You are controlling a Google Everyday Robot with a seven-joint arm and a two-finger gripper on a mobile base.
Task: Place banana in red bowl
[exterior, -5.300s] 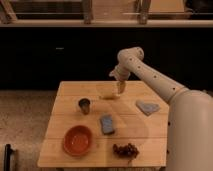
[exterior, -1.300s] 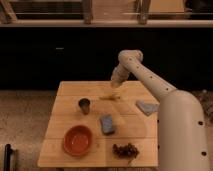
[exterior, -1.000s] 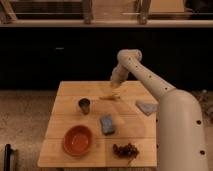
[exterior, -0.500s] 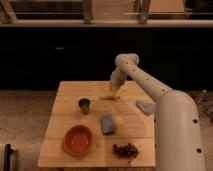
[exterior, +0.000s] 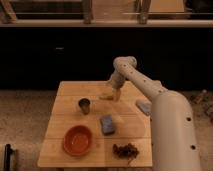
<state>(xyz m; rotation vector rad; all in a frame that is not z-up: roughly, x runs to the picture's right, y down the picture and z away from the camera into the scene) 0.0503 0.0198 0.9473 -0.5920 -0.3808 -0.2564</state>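
Though room (exterior: 45,55) dark, jaws above table (exterior: 61,129).

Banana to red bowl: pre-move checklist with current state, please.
1. Tool down at the banana, far side of the table: not yet.
2. Banana secured in the tool: not yet.
3. Red bowl empty, at the near left: ok.
4. Path to the bowl free: not ok, the dark cup stands roughly between, so lift over it.
5. Blue sponge apart from the bowl: ok.
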